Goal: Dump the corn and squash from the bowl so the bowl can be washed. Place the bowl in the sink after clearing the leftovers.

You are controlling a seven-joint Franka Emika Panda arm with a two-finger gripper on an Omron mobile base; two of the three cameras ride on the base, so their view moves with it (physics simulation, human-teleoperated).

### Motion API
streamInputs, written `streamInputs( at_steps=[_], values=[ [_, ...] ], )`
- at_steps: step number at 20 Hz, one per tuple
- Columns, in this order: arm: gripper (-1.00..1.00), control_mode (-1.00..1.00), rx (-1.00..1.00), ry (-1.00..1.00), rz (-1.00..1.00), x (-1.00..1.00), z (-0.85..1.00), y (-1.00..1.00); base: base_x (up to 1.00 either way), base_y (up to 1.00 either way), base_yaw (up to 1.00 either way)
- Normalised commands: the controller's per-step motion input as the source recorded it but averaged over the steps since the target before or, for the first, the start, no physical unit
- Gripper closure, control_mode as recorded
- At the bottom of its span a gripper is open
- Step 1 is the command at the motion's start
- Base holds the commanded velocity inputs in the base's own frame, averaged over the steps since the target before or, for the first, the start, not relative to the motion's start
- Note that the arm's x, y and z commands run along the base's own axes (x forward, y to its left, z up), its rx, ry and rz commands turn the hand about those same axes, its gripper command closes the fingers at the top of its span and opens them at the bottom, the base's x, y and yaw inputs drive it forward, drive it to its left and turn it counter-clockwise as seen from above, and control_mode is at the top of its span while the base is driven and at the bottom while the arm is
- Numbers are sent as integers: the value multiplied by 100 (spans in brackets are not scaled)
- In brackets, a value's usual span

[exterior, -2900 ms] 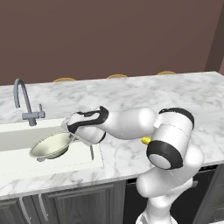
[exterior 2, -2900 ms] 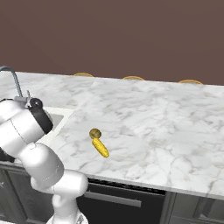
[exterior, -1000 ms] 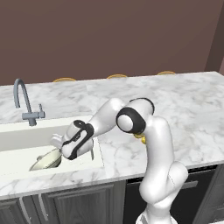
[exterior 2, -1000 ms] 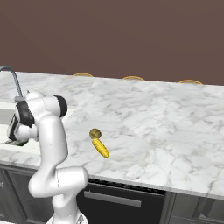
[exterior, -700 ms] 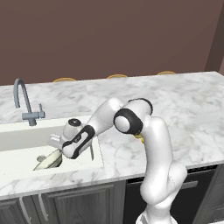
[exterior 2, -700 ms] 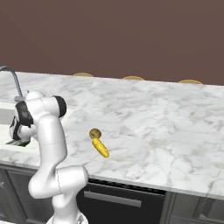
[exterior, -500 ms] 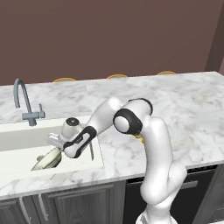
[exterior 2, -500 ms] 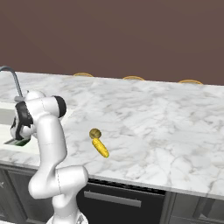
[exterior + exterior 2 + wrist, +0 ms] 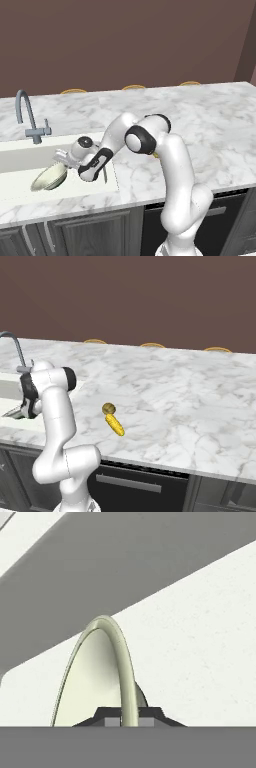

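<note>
Where the white sink (image 9: pixel 20 182) is recessed at the left of the marble bench (image 9: pixel 200 130), the bowl (image 9: pixel 49 177) is seen tilted inside the basin, below the grey faucet (image 9: pixel 27 117). The pincer (image 9: pixel 64 159) is closed on the bowl's rim, which passes between the fingertips (image 9: pixel 107 712) in the hand view. Further right on the bench, the squash (image 9: pixel 108 408) is touching the corn (image 9: pixel 115 425).

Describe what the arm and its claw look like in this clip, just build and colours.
The arm is a smooth, glossy white tube of rounded segments, with black bands and dark caps at the joints. No cables or markings show. The claw is a pale grey block on a white wrist with a dark disc; in the hand view its fingertips are small and dark.
</note>
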Motion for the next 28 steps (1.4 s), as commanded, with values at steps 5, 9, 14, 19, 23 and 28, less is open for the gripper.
streamInputs(
  at_steps=[5,9,14,19,23,28],
  values=[
    [100,-100,8,0,0,85,-19,11,0,0,0],
    [100,-100,-1,11,-1,68,-12,34,0,0,0],
    [100,-100,-1,29,0,44,-3,9,0,0,0],
    [100,-100,-2,19,0,11,-2,0,0,0,0],
    [-100,-100,0,0,0,0,8,0,0,0,0],
    [-100,-100,0,-3,0,-2,46,0,0,0,0]
  ],
)
